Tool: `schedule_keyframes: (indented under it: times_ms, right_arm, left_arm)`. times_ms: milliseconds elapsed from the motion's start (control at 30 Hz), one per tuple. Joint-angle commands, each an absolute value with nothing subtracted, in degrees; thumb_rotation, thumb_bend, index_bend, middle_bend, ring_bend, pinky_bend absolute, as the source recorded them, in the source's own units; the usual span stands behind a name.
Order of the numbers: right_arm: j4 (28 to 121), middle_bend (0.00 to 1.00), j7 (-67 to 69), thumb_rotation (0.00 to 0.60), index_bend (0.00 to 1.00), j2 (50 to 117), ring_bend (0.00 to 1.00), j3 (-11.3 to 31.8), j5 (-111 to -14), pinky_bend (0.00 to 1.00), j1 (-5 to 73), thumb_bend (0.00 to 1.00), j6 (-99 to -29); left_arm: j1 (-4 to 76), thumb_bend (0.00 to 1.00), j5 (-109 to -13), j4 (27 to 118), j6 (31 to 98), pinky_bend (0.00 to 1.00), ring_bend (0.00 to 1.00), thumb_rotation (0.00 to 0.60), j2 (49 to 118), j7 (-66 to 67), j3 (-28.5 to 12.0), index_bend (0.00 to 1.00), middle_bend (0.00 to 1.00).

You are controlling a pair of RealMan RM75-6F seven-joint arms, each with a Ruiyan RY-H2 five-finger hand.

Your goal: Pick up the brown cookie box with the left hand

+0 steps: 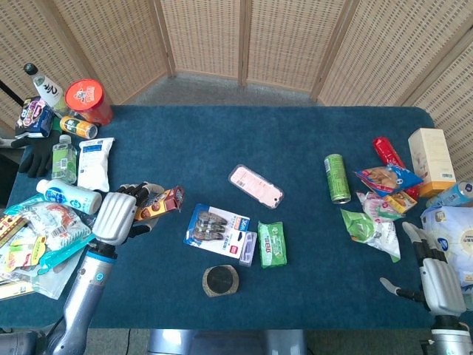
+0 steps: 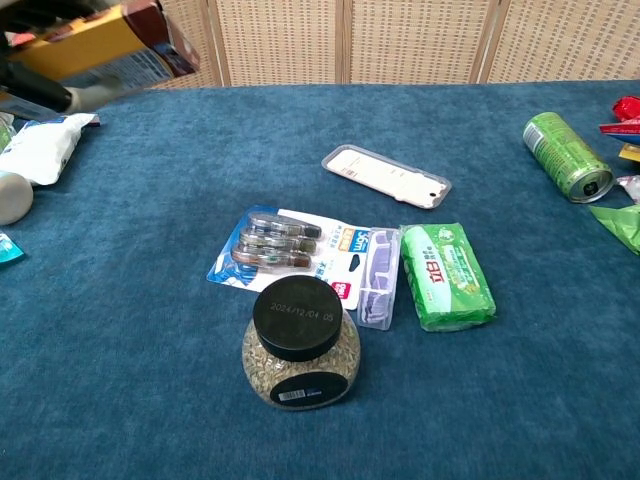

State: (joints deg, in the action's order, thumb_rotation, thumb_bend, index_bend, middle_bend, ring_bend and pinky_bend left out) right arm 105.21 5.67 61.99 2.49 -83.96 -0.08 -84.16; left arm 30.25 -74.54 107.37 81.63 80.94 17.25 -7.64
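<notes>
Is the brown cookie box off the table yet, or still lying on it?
Off the table. The left hand holds the brown cookie box raised; in the chest view it shows high at the frame's top left, well above the table.
</notes>
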Motion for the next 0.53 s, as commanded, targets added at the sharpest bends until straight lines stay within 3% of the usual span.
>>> schedule_keyframes:
  times_ms: [33, 533]
  right_arm:
    - [104.8, 0.0, 6.2, 0.6, 0.0, 62.1, 0.0, 2.4, -83.9, 0.0, -0.1, 0.1, -84.1]
    - [103.7, 0.0, 7.1, 0.6, 0.0, 63.1, 0.0, 2.6, -83.3, 0.0, -0.1, 0.1, -84.1]
  left_arm:
    - [29.5, 0.45, -75.6, 108.3, 82.4, 0.39, 0.56, 0.6, 80.3, 17.1, -7.6, 0.42, 0.43]
    - [30.1, 0.44, -75.9, 108.3, 80.7, 0.38, 0.55, 0.6, 81.4, 16.2, -11.4, 0.42, 0.42]
